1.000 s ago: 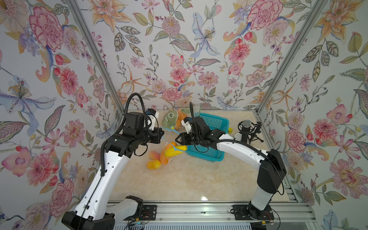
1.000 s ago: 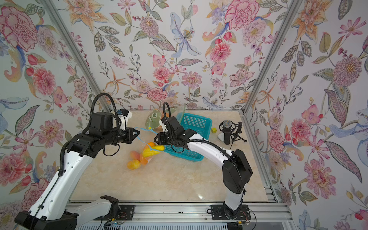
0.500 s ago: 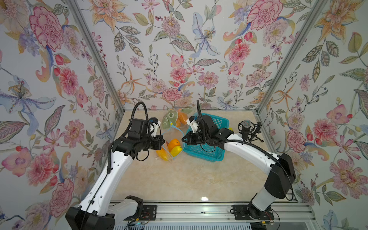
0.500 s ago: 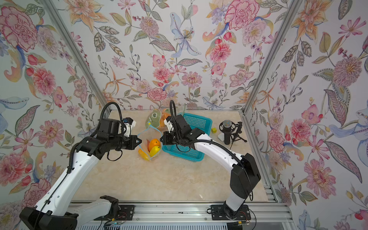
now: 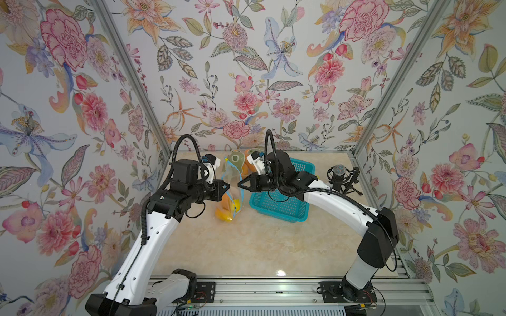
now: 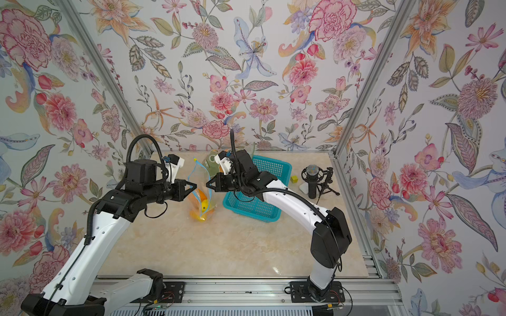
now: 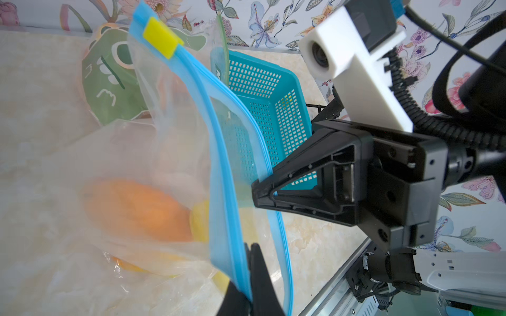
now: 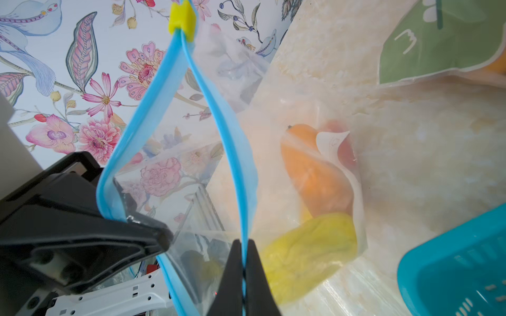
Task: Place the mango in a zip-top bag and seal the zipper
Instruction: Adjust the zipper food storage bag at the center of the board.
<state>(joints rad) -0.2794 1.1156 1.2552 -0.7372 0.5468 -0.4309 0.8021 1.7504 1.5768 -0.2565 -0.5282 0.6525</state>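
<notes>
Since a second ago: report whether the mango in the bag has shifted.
Yes. The mango inside the zip-top bag has drawn closer to the teal basket, which stayed put.

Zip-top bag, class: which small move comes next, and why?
Probably open the left gripper to let go of its lip, while the right keeps hold: the orange mango lies inside the clear blue-rimmed zip-top bag, whose mouth gapes between the shut jaws, yellow slider at one end.
</notes>
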